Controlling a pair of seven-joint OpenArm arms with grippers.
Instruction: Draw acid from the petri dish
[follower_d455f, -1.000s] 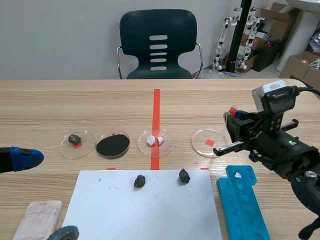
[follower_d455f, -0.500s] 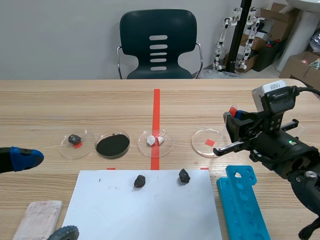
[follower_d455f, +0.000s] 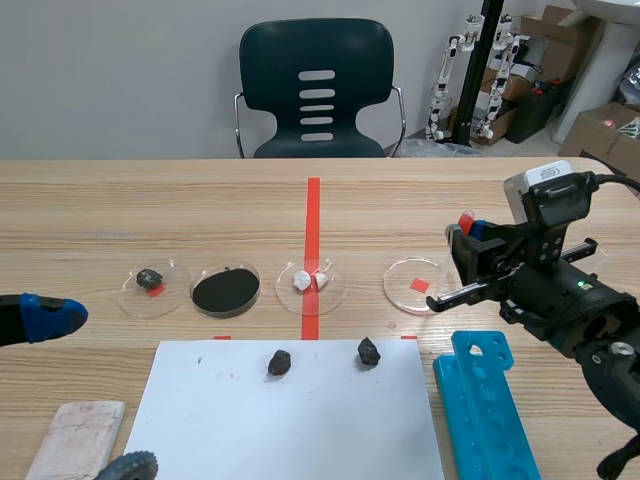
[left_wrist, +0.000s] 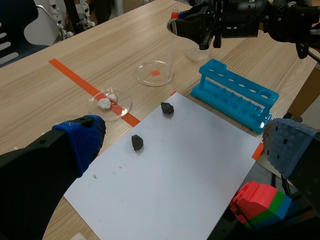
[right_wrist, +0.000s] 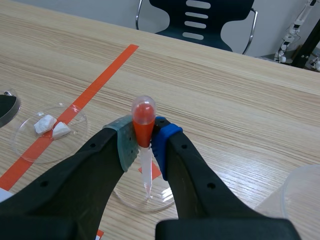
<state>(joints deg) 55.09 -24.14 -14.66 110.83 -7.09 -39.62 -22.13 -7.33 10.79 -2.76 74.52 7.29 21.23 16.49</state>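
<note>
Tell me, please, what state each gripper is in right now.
Left gripper: open, holding nothing.
Right gripper: closed on the red-bulbed dropper, its tip above the petri dish.

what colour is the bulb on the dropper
The dropper's bulb is orange-red, seen best in the right wrist view.

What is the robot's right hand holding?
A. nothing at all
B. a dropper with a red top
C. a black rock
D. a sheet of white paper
B: the right gripper is shut on the dropper just below its red top, and the thin tip points down over the clear dish.
</note>
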